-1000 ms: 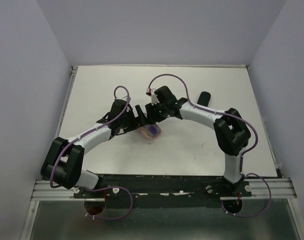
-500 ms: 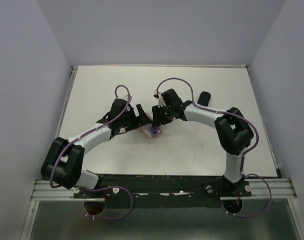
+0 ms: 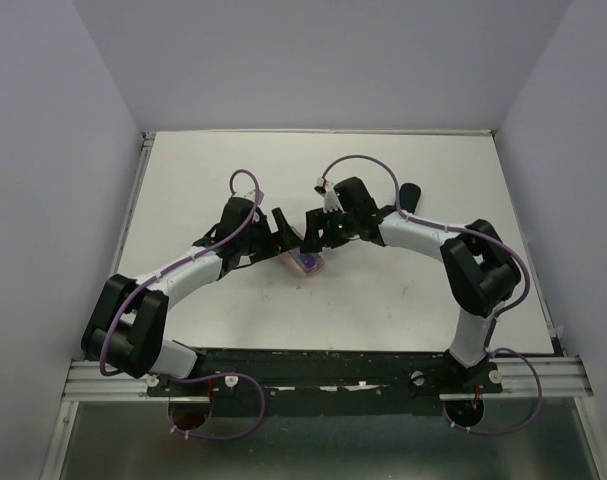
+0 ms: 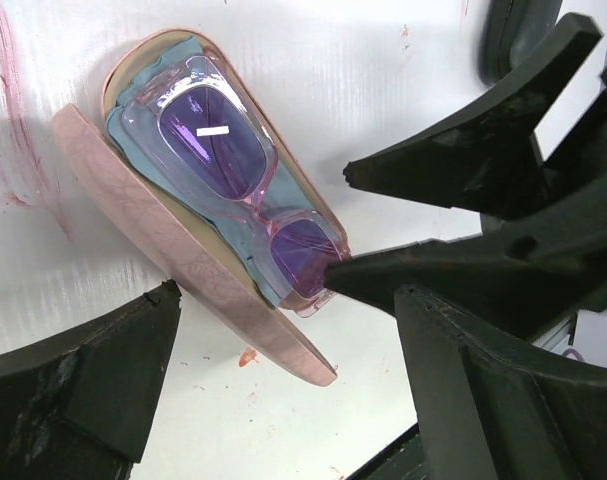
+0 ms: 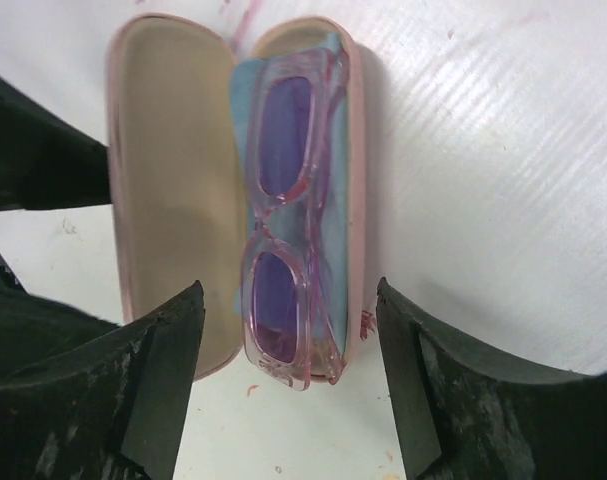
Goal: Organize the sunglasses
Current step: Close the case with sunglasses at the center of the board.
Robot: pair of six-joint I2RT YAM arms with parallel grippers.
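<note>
Right wrist view: a pink case (image 5: 168,180) lies open on the white table (image 5: 503,170), its two shells side by side. One shell shows only its bare beige lining. The other holds a light blue cloth (image 5: 335,215), and on the cloth lie the pale pink-purple sunglasses (image 5: 283,210), folded, lenses up, lengthwise in the shell. The right gripper (image 5: 288,300) hangs over the case with its fingers spread to either side, released and grasping nothing.

Left wrist view: the same case is seen from its outer side, so the textured pink outside of the empty shell shows, which the right wrist view hides. The left gripper (image 4: 285,295) stands wide apart and holds nothing. Only here is one right finger seen end-on, its tip at the near lens of the sunglasses; whether it touches the lens cannot be told. Red smears mark the table beside the case.

Top external view: both arms reach inward and meet over the case near the middle of the table, where the case and its purple lenses appear only as a small patch. This view also shows a black oblong object (image 3: 410,194) lying farther back, beside the right arm, well apart from the case.
</note>
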